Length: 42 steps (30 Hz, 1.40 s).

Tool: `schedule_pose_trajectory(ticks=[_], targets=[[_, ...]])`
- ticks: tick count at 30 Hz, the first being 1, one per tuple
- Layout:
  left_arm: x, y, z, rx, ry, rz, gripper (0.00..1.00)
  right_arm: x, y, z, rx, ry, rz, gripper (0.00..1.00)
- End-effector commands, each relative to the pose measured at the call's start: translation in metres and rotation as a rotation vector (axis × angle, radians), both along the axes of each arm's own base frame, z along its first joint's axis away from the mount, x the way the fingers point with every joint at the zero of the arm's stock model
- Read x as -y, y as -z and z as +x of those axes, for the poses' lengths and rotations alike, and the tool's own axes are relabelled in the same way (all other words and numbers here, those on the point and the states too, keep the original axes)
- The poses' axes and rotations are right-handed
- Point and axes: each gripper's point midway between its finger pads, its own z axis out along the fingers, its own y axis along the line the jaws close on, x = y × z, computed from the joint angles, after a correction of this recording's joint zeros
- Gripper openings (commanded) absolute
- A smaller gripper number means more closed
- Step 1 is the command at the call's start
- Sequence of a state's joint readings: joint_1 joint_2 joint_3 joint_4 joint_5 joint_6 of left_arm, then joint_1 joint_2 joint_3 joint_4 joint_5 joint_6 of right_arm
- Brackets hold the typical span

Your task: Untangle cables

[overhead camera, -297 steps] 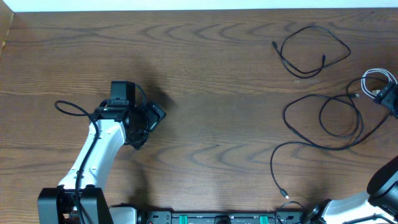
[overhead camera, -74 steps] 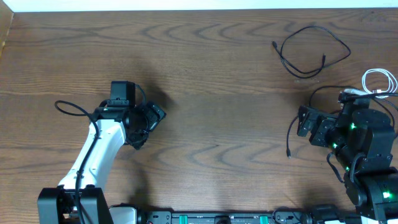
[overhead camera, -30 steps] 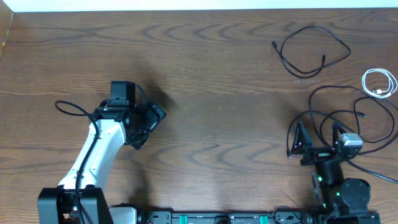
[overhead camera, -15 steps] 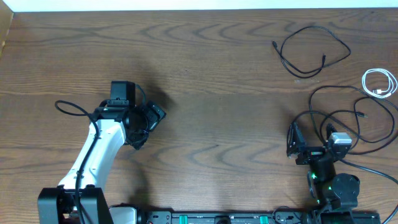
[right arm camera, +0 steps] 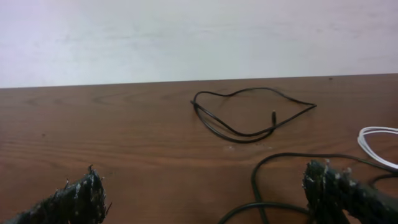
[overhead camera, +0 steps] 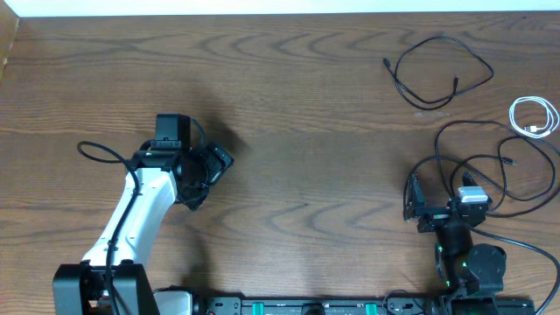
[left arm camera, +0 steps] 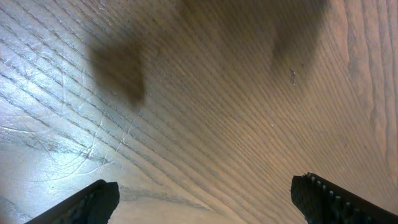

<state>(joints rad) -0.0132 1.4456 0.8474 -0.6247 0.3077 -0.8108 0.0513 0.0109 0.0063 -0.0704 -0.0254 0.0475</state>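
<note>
Layout as I read it from my console, right side of the desk [overhead camera: 306,105] first. The far black cable [overhead camera: 437,74] forms a loose loop near the back edge, apart from the others. The white cable [overhead camera: 535,116] is coiled at the right edge. The near black cable [overhead camera: 490,166] sprawls in overlapping loops between that coil and the right gripper [overhead camera: 437,197]. Its upper loop runs close under the coil, and I cannot tell whether they touch. My right wrist view shows the right fingers [right arm camera: 81,199] spread wide and empty, with the far loop ahead. The left gripper [overhead camera: 208,168] sits well apart on the left, over bare wood. Its fingers [left arm camera: 93,199] are likewise spread, grasping nothing.
</note>
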Motion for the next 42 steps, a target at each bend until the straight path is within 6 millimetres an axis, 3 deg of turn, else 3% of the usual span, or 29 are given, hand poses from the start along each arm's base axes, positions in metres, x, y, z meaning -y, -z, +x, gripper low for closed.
schedule_pose_trajectory(ticks=[1,15,21,27,33,42], targets=[[-0.003,-0.004,0.002,0.015,-0.001,0.015,0.94,0.005,0.0,0.0,0.003,0.022,-0.023,0.99],[-0.004,-0.004,0.003,0.02,-0.002,0.022,0.93,0.004,0.0,0.0,0.004,0.019,-0.023,0.99],[-0.006,-0.018,0.006,0.073,-0.004,0.032,0.93,0.004,0.0,0.0,0.004,0.017,-0.023,0.99],[-0.006,-0.056,0.009,0.209,-0.007,0.03,0.93,0.004,0.0,0.0,0.005,0.018,-0.023,0.99],[-0.006,-0.11,0.004,0.409,-0.01,0.027,0.93,0.004,0.0,0.0,0.004,0.018,-0.023,0.99],[-0.006,-0.198,-0.03,0.753,-0.015,0.021,0.93,0.002,0.0,0.0,0.005,0.009,-0.024,0.99]])
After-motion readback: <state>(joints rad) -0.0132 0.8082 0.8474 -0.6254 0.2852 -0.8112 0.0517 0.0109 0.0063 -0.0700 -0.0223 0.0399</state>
